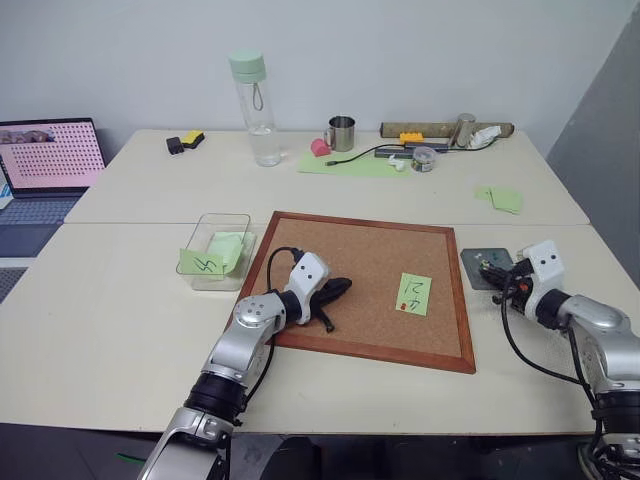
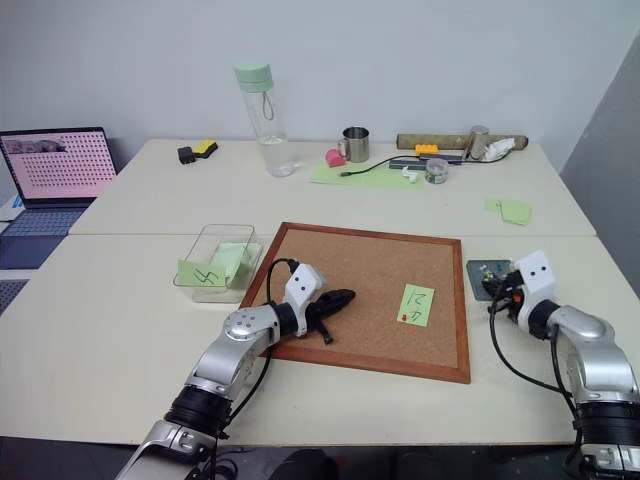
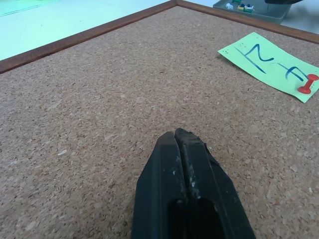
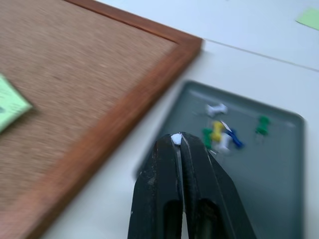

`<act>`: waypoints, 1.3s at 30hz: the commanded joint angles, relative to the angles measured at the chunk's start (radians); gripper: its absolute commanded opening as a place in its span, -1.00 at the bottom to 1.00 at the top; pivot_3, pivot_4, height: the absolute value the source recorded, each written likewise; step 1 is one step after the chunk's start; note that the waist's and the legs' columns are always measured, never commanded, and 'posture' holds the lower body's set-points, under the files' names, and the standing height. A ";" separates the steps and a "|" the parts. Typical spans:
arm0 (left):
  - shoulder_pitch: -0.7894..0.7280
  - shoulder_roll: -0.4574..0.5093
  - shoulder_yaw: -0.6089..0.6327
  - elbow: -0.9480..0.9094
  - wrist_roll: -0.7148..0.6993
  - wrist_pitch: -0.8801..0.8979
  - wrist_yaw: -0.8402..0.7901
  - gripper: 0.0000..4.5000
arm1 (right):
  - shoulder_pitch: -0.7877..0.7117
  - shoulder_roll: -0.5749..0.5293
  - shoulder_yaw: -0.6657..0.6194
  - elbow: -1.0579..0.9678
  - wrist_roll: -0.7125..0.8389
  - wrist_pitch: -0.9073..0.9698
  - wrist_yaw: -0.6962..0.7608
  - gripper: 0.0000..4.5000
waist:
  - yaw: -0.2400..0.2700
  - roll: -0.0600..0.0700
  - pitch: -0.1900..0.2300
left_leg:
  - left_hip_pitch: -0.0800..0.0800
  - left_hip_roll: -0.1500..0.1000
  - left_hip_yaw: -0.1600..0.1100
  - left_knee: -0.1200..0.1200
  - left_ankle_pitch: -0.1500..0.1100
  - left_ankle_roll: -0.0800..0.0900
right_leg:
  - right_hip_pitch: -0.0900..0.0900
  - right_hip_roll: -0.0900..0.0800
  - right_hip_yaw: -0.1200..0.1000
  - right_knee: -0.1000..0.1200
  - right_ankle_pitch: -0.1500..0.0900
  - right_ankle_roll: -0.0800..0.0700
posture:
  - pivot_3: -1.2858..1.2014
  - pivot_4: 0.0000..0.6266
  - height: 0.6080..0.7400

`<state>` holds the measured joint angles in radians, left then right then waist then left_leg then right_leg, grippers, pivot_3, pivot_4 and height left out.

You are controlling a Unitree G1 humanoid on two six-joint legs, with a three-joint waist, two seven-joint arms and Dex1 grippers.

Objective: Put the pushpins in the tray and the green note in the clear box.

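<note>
Two grippers. Left gripper [image 3: 180,137]: fingers pressed together, empty, over bare cork of the corkboard [image 1: 340,240] with open room all around.

Right gripper [image 4: 178,139]: fingers nearly touching, a white speck at the tips, at the near edge of the dark grey tray [image 4: 279,164].

In the tray beyond it: six pushpins [image 4: 219,132], one yellow.

One green note [image 3: 269,64] ahead of the left gripper, pinned by one red pushpin [image 3: 307,84].

One clear box [image 1: 215,250] beside the board's left edge, holding green notes.
</note>
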<state>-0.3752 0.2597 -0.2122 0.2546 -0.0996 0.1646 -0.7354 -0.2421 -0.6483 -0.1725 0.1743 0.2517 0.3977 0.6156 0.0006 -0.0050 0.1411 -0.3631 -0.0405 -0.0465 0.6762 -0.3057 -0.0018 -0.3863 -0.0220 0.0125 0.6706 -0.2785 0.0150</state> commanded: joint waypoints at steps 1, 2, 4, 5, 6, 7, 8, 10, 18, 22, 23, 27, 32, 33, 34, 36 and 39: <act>0.041 0.004 -0.040 0.053 0.033 0.023 -0.008 -1.00 | -0.034 -0.009 -0.025 -0.012 -0.020 -0.024 -0.035 -0.53 | 0.000 0.000 0.000 | 0.000 0.000 0.000 0.000 0.000 0.000 | 0.000 0.000 0.000 0.000 0.000 0.000 | 0.03 -0.52 1.00; 0.042 0.005 -0.040 0.053 0.033 0.023 -0.008 -1.00 | -0.036 -0.010 -0.025 -0.013 -0.020 -0.022 -0.034 -0.43 | 0.000 0.000 0.000 | 0.000 0.000 0.000 0.000 0.000 0.000 | 0.000 0.000 0.000 0.000 0.000 0.000 | 0.03 -0.52 1.00; 0.043 0.005 -0.039 0.052 0.034 0.023 -0.009 -1.00 | -0.036 -0.009 -0.035 -0.020 -0.014 -0.022 -0.036 -0.22 | -0.001 0.000 0.000 | 0.000 0.000 0.000 0.000 0.000 0.000 | 0.000 0.000 0.000 0.000 0.000 0.000 | 0.03 -0.52 1.00; 0.044 0.006 -0.039 0.051 0.034 0.024 -0.008 -1.00 | -0.034 -0.010 -0.046 -0.037 -0.004 -0.024 -0.033 -0.15 | -0.001 0.000 0.000 | 0.000 0.000 0.000 0.000 0.000 0.000 | 0.000 0.000 0.000 0.000 0.000 0.000 | 0.03 -0.52 1.00; 0.045 0.005 -0.039 0.050 0.035 0.024 -0.008 -1.00 | -0.031 -0.010 -0.053 -0.048 0.003 -0.026 -0.030 -0.04 | -0.001 0.000 0.000 | 0.000 0.000 0.000 0.000 0.000 0.000 | 0.000 0.000 0.000 0.000 0.000 0.000 | 0.03 -0.52 1.00; 0.045 0.005 -0.038 0.050 0.035 0.024 -0.007 -1.00 | -0.025 -0.016 -0.058 -0.073 0.014 -0.029 -0.013 0.06 | -0.001 0.000 0.000 | 0.000 0.000 0.000 0.000 0.000 0.000 | 0.000 0.000 0.000 0.000 0.000 0.000 | 0.03 -0.52 1.00; 0.046 0.005 -0.037 0.050 0.034 0.024 -0.007 -1.00 | -0.021 -0.020 -0.061 -0.090 0.021 -0.031 -0.002 0.14 | -0.001 0.000 0.000 | 0.000 0.000 0.000 0.000 0.000 0.000 | 0.000 0.000 0.000 0.000 0.000 0.000 | 0.03 -0.52 1.00; 0.046 0.006 -0.036 0.050 0.034 0.023 -0.007 -1.00 | 0.007 -0.040 -0.033 -0.164 0.050 -0.036 0.084 0.31 | -0.001 0.000 0.000 | 0.000 0.000 0.000 0.000 0.000 0.000 | 0.000 0.000 0.000 0.000 0.000 0.000 | 0.03 -0.52 1.00; 0.038 0.004 -0.039 0.060 0.037 0.019 -0.011 -1.00 | 0.104 -0.058 0.135 -0.417 0.116 -0.022 0.308 0.61 | -0.001 0.000 0.000 | 0.000 0.000 -0.003 -0.001 0.000 0.000 | 0.002 0.000 -0.003 -0.005 0.000 0.001 | 0.03 -0.52 1.00; 0.035 0.003 -0.040 0.061 0.038 0.019 -0.011 -1.00 | 0.092 -0.014 0.238 -0.396 0.045 -0.079 0.301 0.61 | 0.000 -0.001 0.000 | 0.000 0.000 -0.003 -0.001 0.000 0.000 | 0.003 0.000 -0.003 -0.006 0.000 0.001 | 0.03 -0.52 1.00; 0.035 0.004 -0.041 0.060 0.038 0.019 -0.011 -1.00 | 0.086 -0.006 0.250 -0.386 0.035 -0.087 0.297 0.61 | 0.000 0.000 0.000 | 0.000 0.000 -0.003 -0.001 0.000 0.000 | 0.003 0.000 -0.003 -0.006 0.000 0.001 | 0.03 -0.52 1.00; 0.041 0.006 -0.044 0.053 0.038 0.021 -0.009 -1.00 | 0.044 0.054 0.283 -0.304 0.009 -0.119 0.277 0.61 | 0.001 -0.001 0.001 | 0.000 0.000 -0.004 -0.001 0.000 0.000 | 0.003 0.000 -0.003 -0.007 0.000 0.001 | 0.03 -0.52 1.00; 0.047 0.010 -0.044 0.044 0.037 0.024 -0.008 -1.00 | 0.037 0.076 0.280 -0.246 0.007 -0.151 0.291 0.43 | 0.000 -0.001 0.001 | 0.000 0.000 -0.004 -0.001 0.000 0.000 | 0.003 0.000 -0.004 -0.008 0.000 0.001 | 0.03 -0.52 1.00; 0.048 0.011 -0.044 0.042 0.037 0.025 -0.007 -1.00 | 0.038 0.078 0.278 -0.241 0.012 -0.152 0.295 0.34 | 0.001 -0.001 0.001 | -0.001 0.000 -0.004 -0.001 0.000 0.000 | 0.003 0.000 -0.004 -0.008 0.000 0.001 | 0.03 -0.52 1.00; 0.050 0.011 -0.044 0.040 0.037 0.026 -0.007 -1.00 | 0.039 0.080 0.276 -0.237 0.015 -0.153 0.297 0.25 | 0.001 -0.001 0.001 | 0.000 0.000 -0.004 -0.001 0.000 0.000 | 0.003 0.000 -0.004 -0.008 0.000 0.001 | 0.03 -0.52 1.00; 0.052 0.013 -0.044 0.036 0.036 0.027 -0.006 -1.00 | 0.043 0.081 0.273 -0.227 0.018 -0.158 0.301 0.03 | 0.001 -0.001 0.001 | 0.000 0.000 -0.004 -0.001 0.000 0.000 | 0.003 0.000 -0.004 -0.008 0.000 0.001 | 0.03 -0.52 1.00; 0.056 0.015 -0.044 0.031 0.035 0.028 -0.007 -1.00 | 0.054 0.081 0.269 -0.229 0.025 -0.156 0.308 -0.25 | 0.001 -0.001 0.001 | 0.000 0.000 -0.004 -0.001 0.000 0.000 | 0.003 0.000 -0.004 -0.008 0.000 0.001 | 0.03 -0.52 1.00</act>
<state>-0.3690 0.2635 -0.2245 0.2401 -0.0913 0.1621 -0.7334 -0.1893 -0.5695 0.1184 -0.0355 0.2569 0.2596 0.9136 0.0012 -0.0055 0.1416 -0.3635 -0.0401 -0.0503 0.6746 -0.3059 -0.0016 -0.3837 -0.0219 0.0090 0.6630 -0.2780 0.0157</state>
